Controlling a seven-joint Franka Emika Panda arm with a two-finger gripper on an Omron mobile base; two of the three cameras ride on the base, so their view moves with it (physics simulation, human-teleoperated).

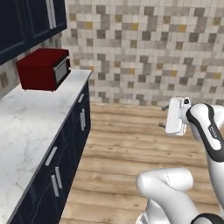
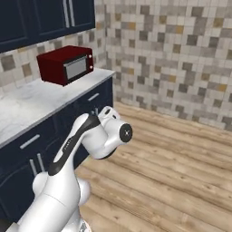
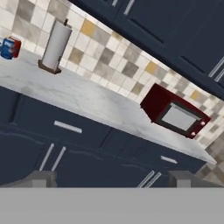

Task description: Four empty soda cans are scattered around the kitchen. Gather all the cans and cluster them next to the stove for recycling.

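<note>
In the hand view, a blue soda can and a red soda can stand close together on the white marble counter, far off at the upper left against the tile backsplash. My gripper is open with nothing between its fingertips, and it points at the navy cabinet fronts below that counter. It hangs over the wood floor, well away from the counter, seen in the left base view as the gripper and in the right base view as the gripper. The stove is out of view.
A tall white paper towel roll on a dark base stands just beside the cans. A red microwave sits at the counter's end near the tiled corner wall. Navy upper cabinets hang above the counter.
</note>
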